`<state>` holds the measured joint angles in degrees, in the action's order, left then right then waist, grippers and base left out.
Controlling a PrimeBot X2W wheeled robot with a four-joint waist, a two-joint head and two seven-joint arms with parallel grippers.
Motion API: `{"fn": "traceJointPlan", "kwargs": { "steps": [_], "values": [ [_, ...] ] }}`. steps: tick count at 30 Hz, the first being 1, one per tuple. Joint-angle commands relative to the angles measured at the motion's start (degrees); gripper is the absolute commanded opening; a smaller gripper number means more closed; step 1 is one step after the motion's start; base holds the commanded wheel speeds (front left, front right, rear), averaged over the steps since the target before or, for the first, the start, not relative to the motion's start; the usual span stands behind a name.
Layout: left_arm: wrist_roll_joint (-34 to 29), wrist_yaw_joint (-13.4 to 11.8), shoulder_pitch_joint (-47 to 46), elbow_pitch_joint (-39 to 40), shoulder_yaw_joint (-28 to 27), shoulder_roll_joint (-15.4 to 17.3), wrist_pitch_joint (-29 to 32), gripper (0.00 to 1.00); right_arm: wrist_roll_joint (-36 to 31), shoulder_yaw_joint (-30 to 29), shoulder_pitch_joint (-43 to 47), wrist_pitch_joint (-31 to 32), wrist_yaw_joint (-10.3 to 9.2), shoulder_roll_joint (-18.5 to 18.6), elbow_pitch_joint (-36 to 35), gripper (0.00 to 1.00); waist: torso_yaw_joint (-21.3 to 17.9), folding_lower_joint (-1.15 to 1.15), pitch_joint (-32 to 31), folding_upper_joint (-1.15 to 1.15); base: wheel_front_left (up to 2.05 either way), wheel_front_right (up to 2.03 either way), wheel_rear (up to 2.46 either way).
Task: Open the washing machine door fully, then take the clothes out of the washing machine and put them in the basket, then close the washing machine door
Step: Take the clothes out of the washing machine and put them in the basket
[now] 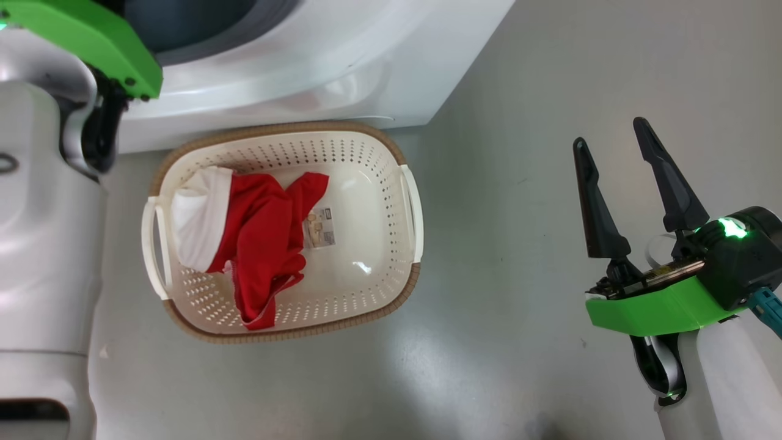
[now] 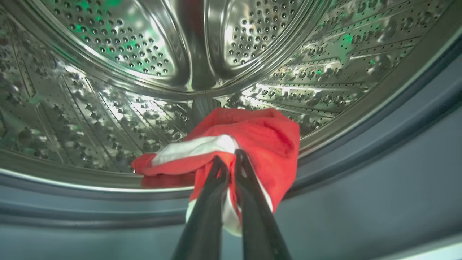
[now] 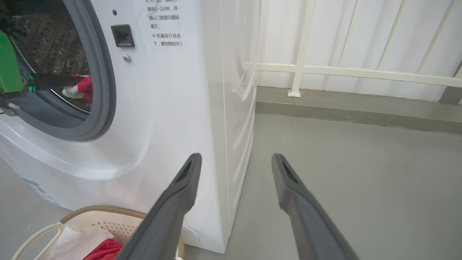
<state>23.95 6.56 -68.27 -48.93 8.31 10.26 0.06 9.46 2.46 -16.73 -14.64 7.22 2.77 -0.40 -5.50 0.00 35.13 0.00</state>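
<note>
Left claw (image 2: 231, 163), lower centre of frame, pinches a red-and-white garment (image 2: 269, 144) inside the washing machine (image 2: 108, 72). Unloading step: next, carry it to the basket (image 1: 287, 130). Right claw (image 1: 610, 134) gapes wide, empty.

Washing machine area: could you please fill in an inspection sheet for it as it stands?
Surface: grey floor, smooth.
Job's things: washing machine open; red-and-white garment at the lip of the drum; basket in front of the machine holds red and white clothes.
Clutter: one small pale scrap on the floor.
Tools: left tool shut on the garment inside the drum; right tool open, holding nothing, over the floor.
Cables: pale flat cable looped at the right wrist.
Surroundings: white railing beside the machine.
</note>
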Motion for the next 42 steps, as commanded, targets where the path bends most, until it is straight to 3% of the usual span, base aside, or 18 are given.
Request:
{"fn": "traceJointPlan", "kwargs": {
  "steps": [1,11,29,42],
  "values": [
    [-0.9,-0.2,1.3,2.1,-0.6,2.9,-1.5,0.0,0.0,1.0,0.4,-0.4,0.26,0.1,-1.2,1.0,0.4,0.0,-0.5,0.0,0.0,0.0,0.0],
    [-2.6,-2.4,8.6,6.6,-0.2,2.8,-12.0,0.0,-0.1,0.7,1.3,-0.4,0.26,0.1,-0.8,1.0,1.7,0.0,-4.4,0.0,0.0,0.0,0.0],
    [-1.5,-4.7,23.2,16.1,-1.2,1.2,-14.7,0.0,-0.5,0.1,3.4,-0.4,0.26,0.1,0.0,1.0,3.3,0.0,-10.7,0.0,0.0,0.0,0.0],
    [-2.4,-7.3,34.4,27.5,-1.4,0.6,-15.0,0.0,0.2,-0.5,5.7,-0.4,0.26,0.1,0.7,1.0,3.2,0.0,-16.1,0.0,0.0,0.0,0.0]
  ]
}}
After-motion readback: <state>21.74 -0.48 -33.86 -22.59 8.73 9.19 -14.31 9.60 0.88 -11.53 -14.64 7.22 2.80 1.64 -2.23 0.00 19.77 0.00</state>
